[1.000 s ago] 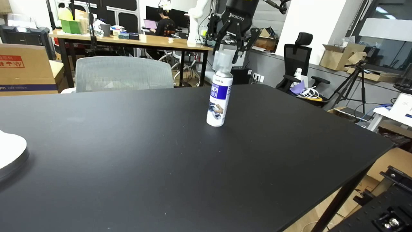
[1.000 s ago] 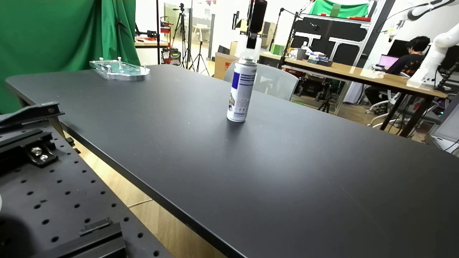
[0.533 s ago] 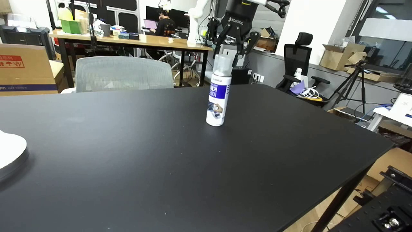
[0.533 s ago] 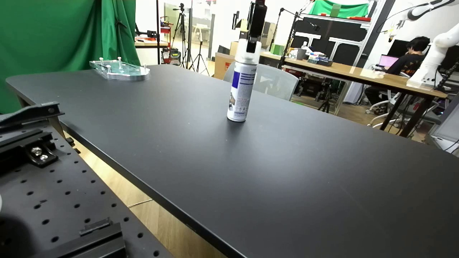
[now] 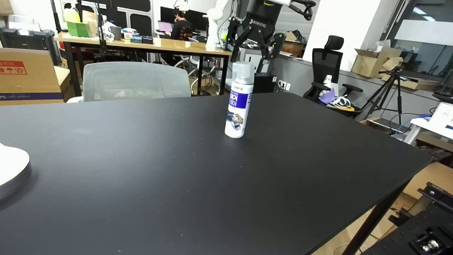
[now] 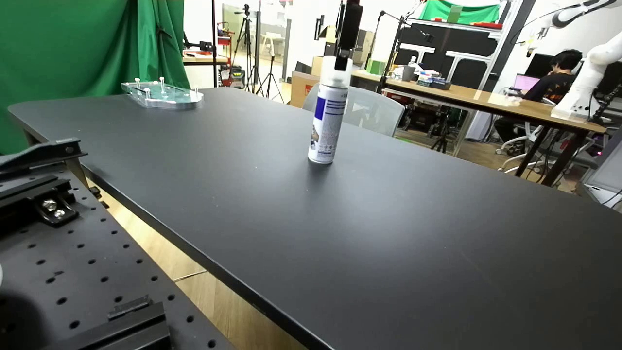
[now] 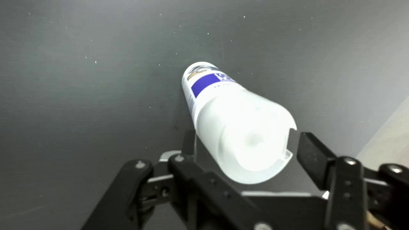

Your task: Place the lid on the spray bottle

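The spray bottle [image 5: 238, 109], a white can with a blue label, stands on the black table in both exterior views [image 6: 328, 124]. The translucent whitish lid [image 5: 243, 73] sits on its top and covers the nozzle; it also shows in an exterior view [image 6: 334, 75]. In the wrist view the lid [image 7: 243, 127] has a notch in its upper rim and the bottle [image 7: 207, 83] runs away below it. My gripper [image 7: 249, 148] is open around the lid. The right finger stands clear of it; the left finger is close beside it, contact unclear.
The black table [image 5: 141, 170] carries a white round-edged object [image 5: 12, 166] at one side. A clear plate with posts [image 6: 163, 95] lies at the table's far corner. A grey chair [image 5: 136, 81] stands behind the table. A perforated black board [image 6: 97, 262] is beside the table edge.
The lid has come down from a higher spot onto the can's top. My gripper's fingers have spread apart and off the lid. The bottle has shifted very slightly.
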